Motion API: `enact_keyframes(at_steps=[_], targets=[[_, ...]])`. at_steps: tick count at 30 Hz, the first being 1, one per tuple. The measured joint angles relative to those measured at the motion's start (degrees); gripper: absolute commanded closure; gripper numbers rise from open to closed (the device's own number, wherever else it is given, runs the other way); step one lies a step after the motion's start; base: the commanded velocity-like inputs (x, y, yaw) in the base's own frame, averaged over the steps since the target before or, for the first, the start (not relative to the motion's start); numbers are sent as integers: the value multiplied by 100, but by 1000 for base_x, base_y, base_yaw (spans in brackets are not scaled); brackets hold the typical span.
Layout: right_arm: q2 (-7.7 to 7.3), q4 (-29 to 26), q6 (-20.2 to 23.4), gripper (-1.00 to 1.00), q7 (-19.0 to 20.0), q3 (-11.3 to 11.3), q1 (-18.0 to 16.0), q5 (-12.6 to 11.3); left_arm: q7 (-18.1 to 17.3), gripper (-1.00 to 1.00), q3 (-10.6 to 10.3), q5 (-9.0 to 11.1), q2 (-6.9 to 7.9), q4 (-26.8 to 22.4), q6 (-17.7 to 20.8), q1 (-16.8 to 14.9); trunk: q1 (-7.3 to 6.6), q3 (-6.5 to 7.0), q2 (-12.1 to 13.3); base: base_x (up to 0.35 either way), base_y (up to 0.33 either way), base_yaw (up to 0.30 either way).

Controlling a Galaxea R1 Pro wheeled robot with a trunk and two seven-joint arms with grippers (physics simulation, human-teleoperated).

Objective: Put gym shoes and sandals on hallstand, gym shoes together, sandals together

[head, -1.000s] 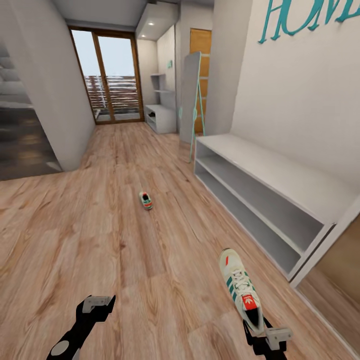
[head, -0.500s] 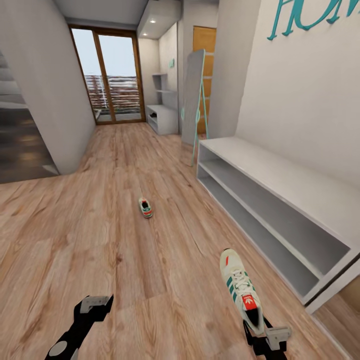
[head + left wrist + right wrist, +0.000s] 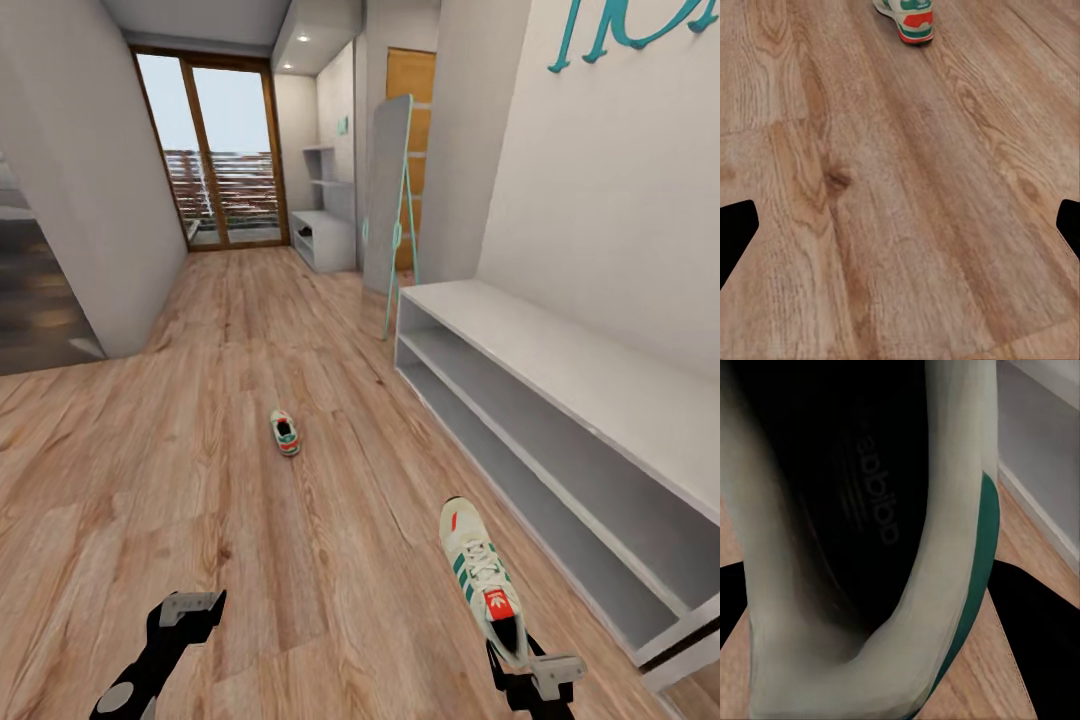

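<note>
Rolling forward, your view is shifting: the white bench is sliding off to the right. Your right gripper is clamping one gym shoe by its heel, while your left gripper is hanging spread and empty. Farther on, the second gym shoe is lying on the corridor floor, and the hallstand is waiting far down the corridor, so you are probably carrying this shoe there.

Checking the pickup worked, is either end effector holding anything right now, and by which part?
The right end effector holds a gym shoe by its heel collar. The left end effector is open, empty.
</note>
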Motion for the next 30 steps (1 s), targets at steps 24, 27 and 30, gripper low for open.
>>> enact_keyframes(at_steps=[24, 27, 30], targets=[[0, 1, 0, 100, 0, -1, -1, 8, 1, -100, 0, 3, 0, -1, -3, 0, 0, -15, 0, 326, -106, 27], [0, 1, -8, 100, -6, -2, -2, 8, 1, -100, 0, 5, 1, -1, -2, -1, 0, -31, 0, 318, -116, 196], [2, 1, -9, 100, -3, 0, -1, 9, 1, -100, 0, 3, 1, -1, -2, 0, 0, -48, 0, 313, -121, 202]])
